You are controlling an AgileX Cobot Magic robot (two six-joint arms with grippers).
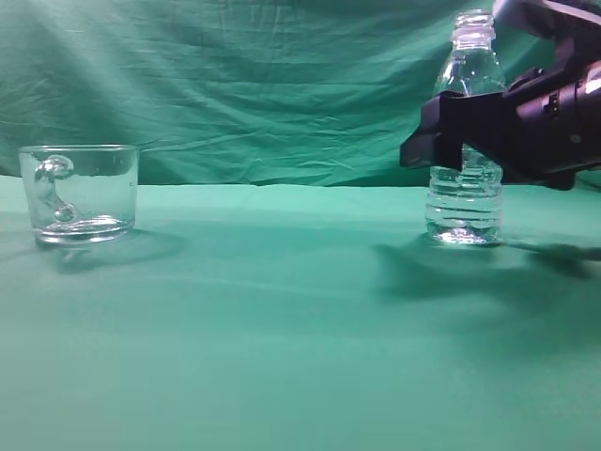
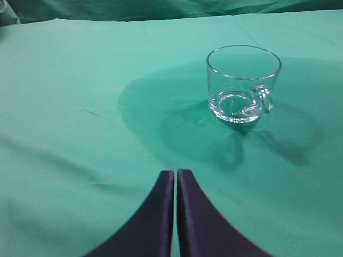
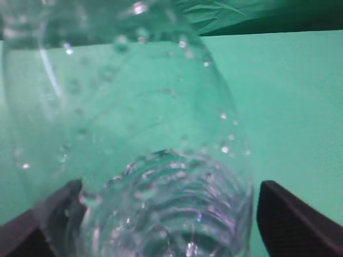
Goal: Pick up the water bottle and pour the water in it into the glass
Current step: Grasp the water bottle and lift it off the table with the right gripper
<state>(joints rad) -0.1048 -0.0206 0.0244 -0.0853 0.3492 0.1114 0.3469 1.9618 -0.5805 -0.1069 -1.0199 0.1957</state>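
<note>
The water bottle (image 1: 467,141) is seen standing upright on the green cloth (image 1: 282,329) at about 3 o'clock in the exterior view, its capless neck uppermost. It is straddled at mid-body by the right gripper (image 1: 449,141), whose dark fingers (image 3: 295,225) are seen on either side of the ribbed body in the right wrist view; whether they press on the plastic cannot be told. Droplets are scattered over the inner wall of the bottle, and the water (image 1: 462,225) is glimpsed only low in the base. The glass (image 1: 80,193) is set well apart at 9 o'clock, upright, with its handle turned toward the camera. The left gripper (image 2: 176,179) is held clenched, fingers pressed together on nothing, with the glass at 1 o'clock beyond it.
</note>
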